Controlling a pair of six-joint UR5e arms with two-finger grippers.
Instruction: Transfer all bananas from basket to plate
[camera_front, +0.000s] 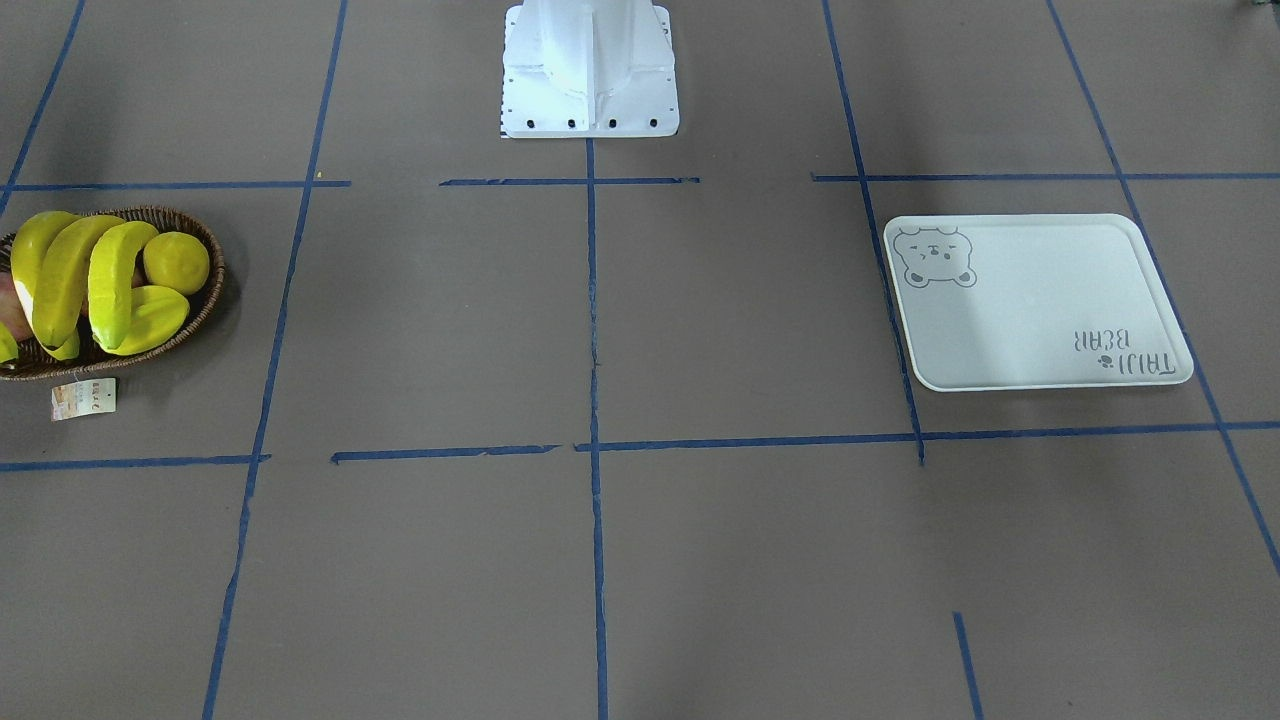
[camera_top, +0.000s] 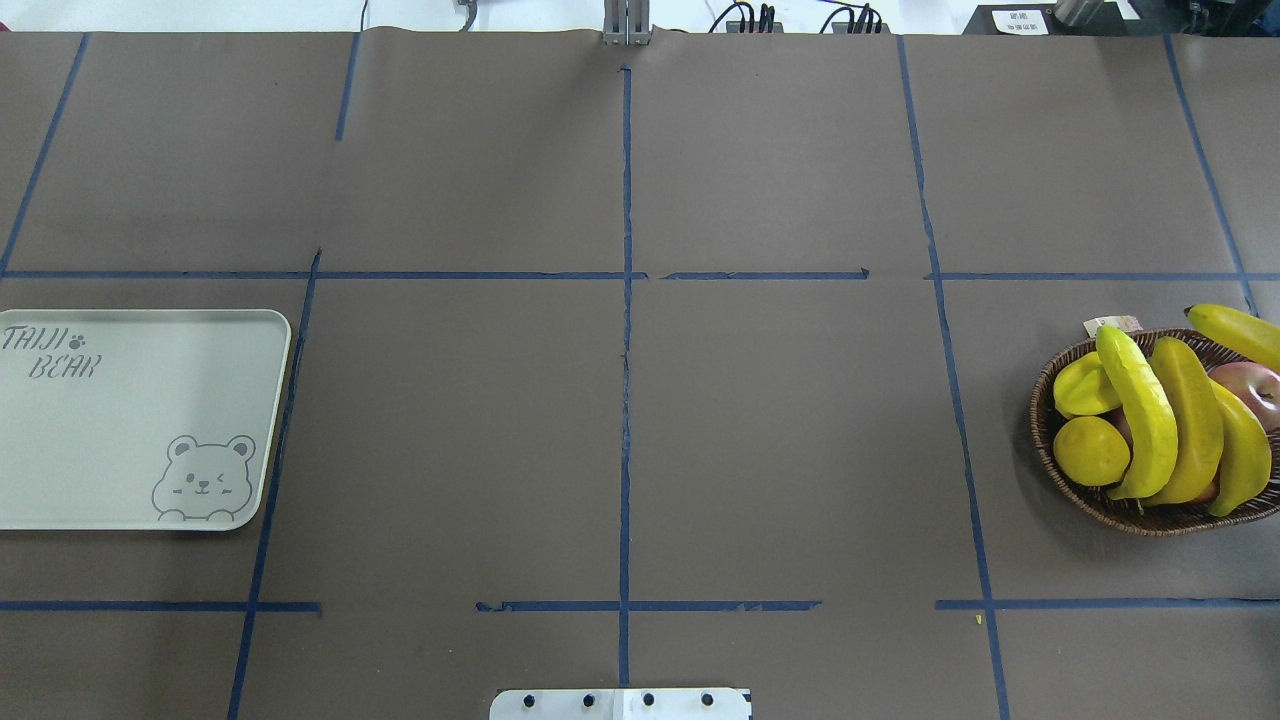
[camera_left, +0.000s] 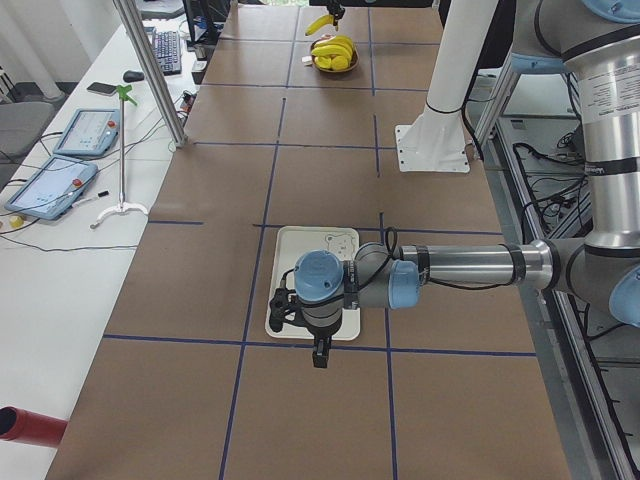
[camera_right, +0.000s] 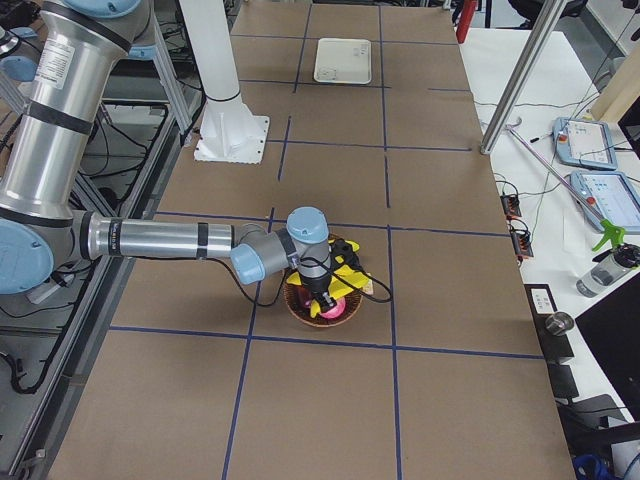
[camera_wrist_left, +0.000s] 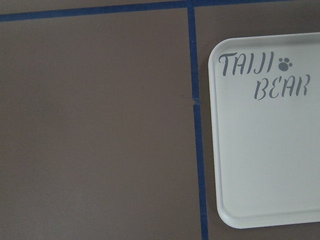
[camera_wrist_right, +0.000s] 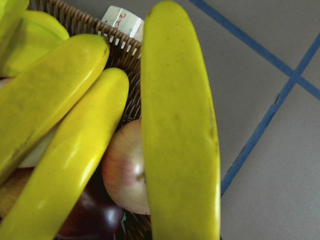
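The basket (camera_top: 1130, 520) stands at the table's right end and holds three bananas (camera_top: 1145, 410) side by side. A fourth banana (camera_top: 1235, 330) hangs higher, in my right gripper, and fills the right wrist view (camera_wrist_right: 180, 140). My right gripper (camera_right: 322, 300) hangs over the basket (camera_right: 300, 312); it is shut on the fourth banana. The plate (camera_top: 120, 430) lies bare at the left end. My left gripper (camera_left: 318, 355) hangs over the plate's (camera_left: 300, 245) outer edge; I cannot tell its state. The left wrist view shows the plate's corner (camera_wrist_left: 265, 150).
A lemon (camera_top: 1090, 450), a starfruit (camera_top: 1085, 388) and a red apple (camera_top: 1255, 385) share the basket. A paper tag (camera_front: 84, 398) lies beside it. The robot's white base (camera_front: 590, 70) stands mid-table. A metal pole (camera_left: 150, 70) stands at the operators' edge.
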